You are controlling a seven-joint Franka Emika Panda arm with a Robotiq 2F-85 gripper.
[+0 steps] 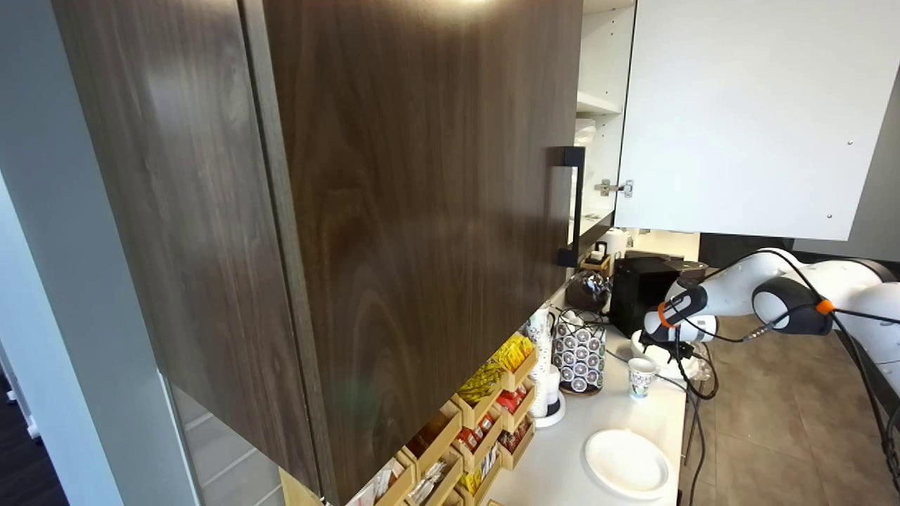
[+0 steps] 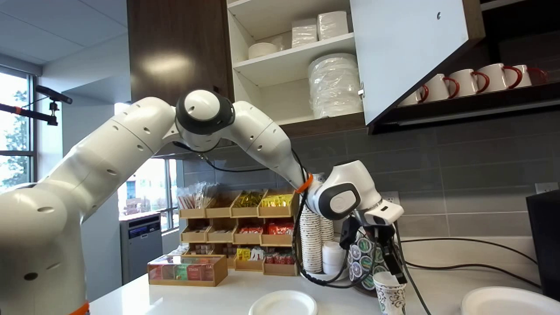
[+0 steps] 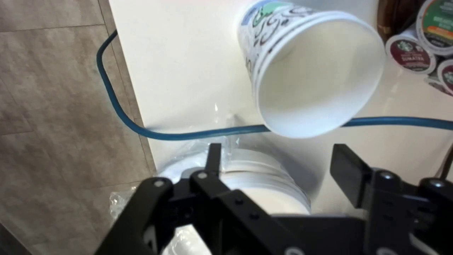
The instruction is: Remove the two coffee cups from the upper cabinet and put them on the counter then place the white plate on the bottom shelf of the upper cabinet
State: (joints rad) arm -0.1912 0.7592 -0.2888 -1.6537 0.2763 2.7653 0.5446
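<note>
Gripper (image 3: pixel 277 159): released, its fingers (image 3: pixel 213 159) standing well apart and pointing down over the counter (image 1: pixel 562 457).
Coffee cup (image 3: pixel 320 76): patterned paper, upright on the counter just beyond the fingertips; the wrist view looks into its pale inside. In an exterior view a finger overlaps its rim; whether they touch, I cannot tell.
White plate (image 1: pixel 628 460): flat on the counter near the cup, partly cut off in an exterior view.
Upper cabinet (image 2: pixel 280 96): white door (image 2: pixel 402 48) swung out, shelves exposed.
Bottom shelf (image 1: pixel 594 218): bears a tall white stack (image 2: pixel 334 85) in clear plastic.
Shelf above (image 2: pixel 302 50): a low round stack (image 2: pixel 262 49) and two wrapped white piles (image 2: pixel 304 34); what sits between is hard to make out.
Snack rack (image 2: pixel 275 239): wooden bins with yellow packets (image 2: pixel 278 200) and red packets (image 2: pixel 280 228); some bins too dark to read.
Clear-topped box (image 2: pixel 221 271): coloured sachets (image 2: pixel 183 273) inside.
Pod rack (image 1: pixel 582 391): coffee pods (image 1: pixel 579 351), round lids outward.
Cup stacks (image 2: pixel 311 245): nested paper cups, partly covered by the arm (image 2: pixel 267 135).
Dishes under the gripper (image 3: pixel 263 170): white, stacked, partly in plastic, largely hidden by the gripper.
Mugs (image 2: pixel 466 83): red-handled, in a row; contents out of sight, the leftmost partly behind the white door.
Brown door (image 1: pixel 422 211): hides most of the cabinet's inside in an exterior view.
Black appliance (image 2: pixel 544 245): cut off at the picture's edge.
</note>
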